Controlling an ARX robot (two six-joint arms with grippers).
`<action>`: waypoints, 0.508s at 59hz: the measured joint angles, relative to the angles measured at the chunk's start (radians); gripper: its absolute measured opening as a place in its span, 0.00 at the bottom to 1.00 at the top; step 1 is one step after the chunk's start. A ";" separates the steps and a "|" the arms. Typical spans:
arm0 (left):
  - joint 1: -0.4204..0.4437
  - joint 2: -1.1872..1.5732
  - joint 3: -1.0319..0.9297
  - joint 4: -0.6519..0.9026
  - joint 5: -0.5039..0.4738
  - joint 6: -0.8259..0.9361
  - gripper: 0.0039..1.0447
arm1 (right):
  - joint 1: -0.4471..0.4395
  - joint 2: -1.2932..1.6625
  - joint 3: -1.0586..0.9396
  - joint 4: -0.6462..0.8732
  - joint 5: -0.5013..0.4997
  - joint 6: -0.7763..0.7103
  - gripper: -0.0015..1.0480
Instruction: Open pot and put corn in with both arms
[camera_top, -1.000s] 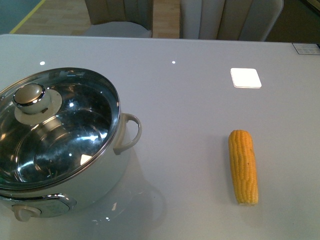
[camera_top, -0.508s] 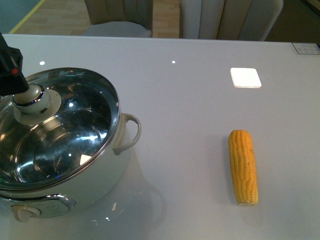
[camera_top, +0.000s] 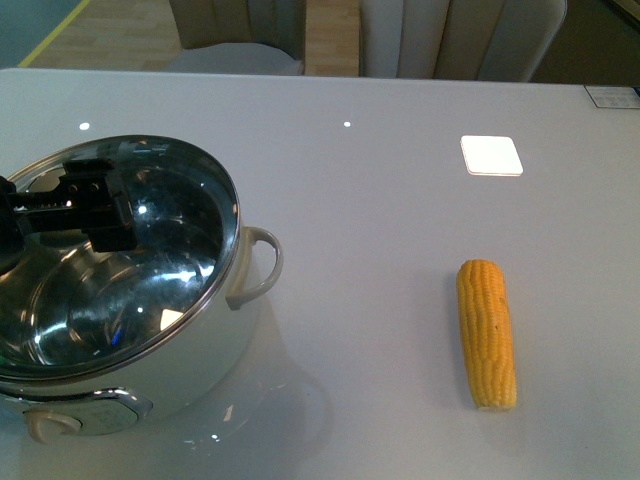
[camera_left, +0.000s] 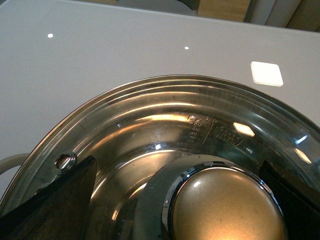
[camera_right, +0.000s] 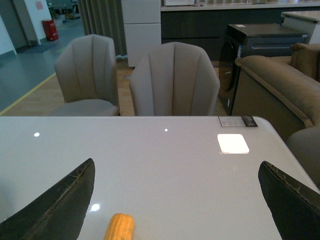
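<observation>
The white pot (camera_top: 200, 350) stands at the front left of the table with its glass lid (camera_top: 160, 270) on. My left gripper (camera_top: 75, 212) is open and hangs over the lid's knob, hiding it in the front view. In the left wrist view the knob (camera_left: 225, 207) sits between the two spread fingers (camera_left: 55, 200), not touched. The corn (camera_top: 487, 333) lies on the table to the right, lengthwise away from me. Its end shows in the right wrist view (camera_right: 120, 227), below and left of my open, empty right gripper (camera_right: 176, 165). The right gripper is out of the front view.
The pot's loop handle (camera_top: 258, 262) points toward the corn. A bright square reflection (camera_top: 491, 155) lies on the glossy table beyond the corn. Chairs (camera_right: 172, 80) stand behind the far table edge. A small label (camera_top: 610, 96) sits at the far right corner.
My left gripper has come in from the left and moved over the lid's knob, which it now covers in the front view. Pot and corn have not moved.
</observation>
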 joint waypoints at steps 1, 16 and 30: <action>-0.001 0.003 0.001 0.002 0.000 0.000 0.93 | 0.000 0.000 0.000 0.000 0.000 0.000 0.92; -0.022 0.023 0.008 0.026 0.003 0.005 0.59 | 0.000 0.000 0.000 0.000 0.000 0.000 0.92; -0.028 0.025 0.011 0.031 -0.008 0.026 0.41 | 0.000 0.000 0.000 0.000 0.000 0.000 0.92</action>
